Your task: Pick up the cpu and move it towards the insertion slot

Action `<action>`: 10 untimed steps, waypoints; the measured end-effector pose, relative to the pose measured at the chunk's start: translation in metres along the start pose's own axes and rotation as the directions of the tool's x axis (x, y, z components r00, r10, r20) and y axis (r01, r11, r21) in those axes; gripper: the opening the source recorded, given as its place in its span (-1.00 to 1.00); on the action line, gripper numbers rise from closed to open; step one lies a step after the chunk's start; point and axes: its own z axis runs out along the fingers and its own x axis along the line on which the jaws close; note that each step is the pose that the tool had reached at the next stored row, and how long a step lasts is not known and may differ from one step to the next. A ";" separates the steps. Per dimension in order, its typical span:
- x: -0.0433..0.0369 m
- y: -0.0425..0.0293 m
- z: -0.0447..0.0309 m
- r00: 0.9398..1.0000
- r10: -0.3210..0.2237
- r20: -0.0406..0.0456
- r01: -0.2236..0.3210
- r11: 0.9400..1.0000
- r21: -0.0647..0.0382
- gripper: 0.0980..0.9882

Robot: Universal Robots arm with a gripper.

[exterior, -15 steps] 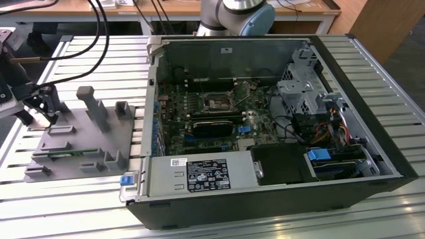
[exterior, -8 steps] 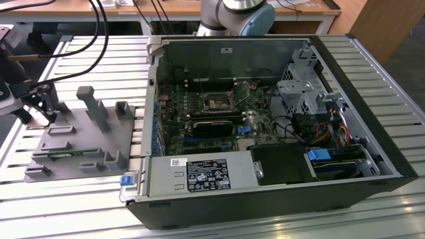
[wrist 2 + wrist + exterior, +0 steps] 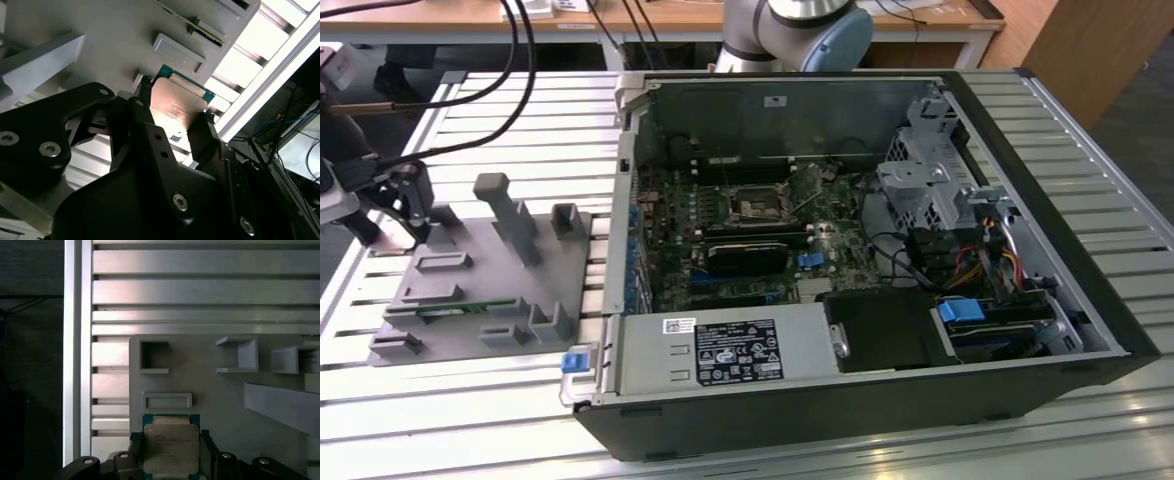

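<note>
The cpu (image 3: 170, 446), a flat square chip with a silvery top and a green rim, sits between my gripper's (image 3: 170, 440) two black fingers, which press on its opposite edges. In the second wrist view the cpu (image 3: 176, 107) is framed the same way by the gripper (image 3: 176, 100), just above the grey plastic fixture (image 3: 100, 30). In the exterior view the gripper (image 3: 403, 212) hangs over the far corner of the fixture (image 3: 467, 290) at the view's left. The insertion slot (image 3: 758, 205), a shiny square frame with a dark centre, lies on the motherboard inside the open computer case.
The open black case (image 3: 1067, 300) fills the exterior view's right. It holds a long black card (image 3: 747, 255), drive cages and cables. A green memory stick (image 3: 447, 312) lies in the fixture, among grey upright posts (image 3: 507, 215). The table is slatted aluminium (image 3: 480, 420).
</note>
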 end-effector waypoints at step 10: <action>0.0000 0.0004 -0.0102 1.000 0.000 0.000 0.000 1.000 0.000 -0.01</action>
